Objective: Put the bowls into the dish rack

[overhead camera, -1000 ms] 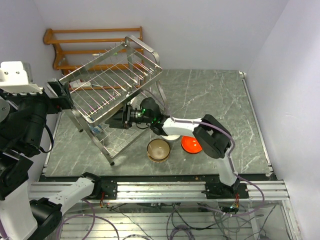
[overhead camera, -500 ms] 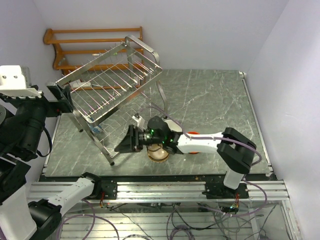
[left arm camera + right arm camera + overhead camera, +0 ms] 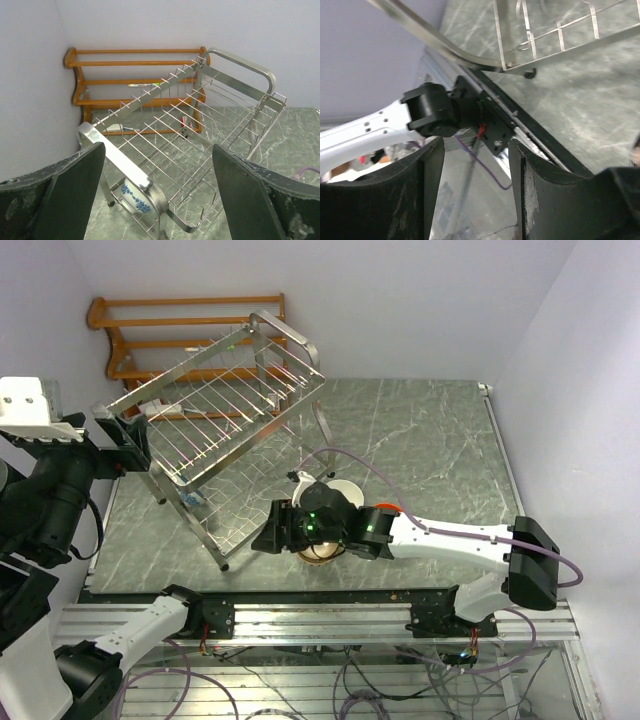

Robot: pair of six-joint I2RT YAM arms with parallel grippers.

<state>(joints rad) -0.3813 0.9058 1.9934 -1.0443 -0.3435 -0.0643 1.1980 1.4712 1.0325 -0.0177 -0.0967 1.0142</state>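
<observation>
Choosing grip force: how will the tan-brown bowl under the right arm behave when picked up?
The tan-brown bowl looks glossy, so probably slippery. That glaze suggests ceramic: rigid, chippable. Seemingly upright on the table, it should not roll.

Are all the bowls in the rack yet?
Not yet. One looks done: the blue-and-white bowl sits low in the metal rack. Nothing is in hand; the right gripper and left gripper are open and empty. The tan bowl, white bowl and orange bowl wait on the table.

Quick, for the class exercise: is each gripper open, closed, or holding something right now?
Left gripper: open, holding nothing.
Right gripper: open, holding nothing.
</observation>
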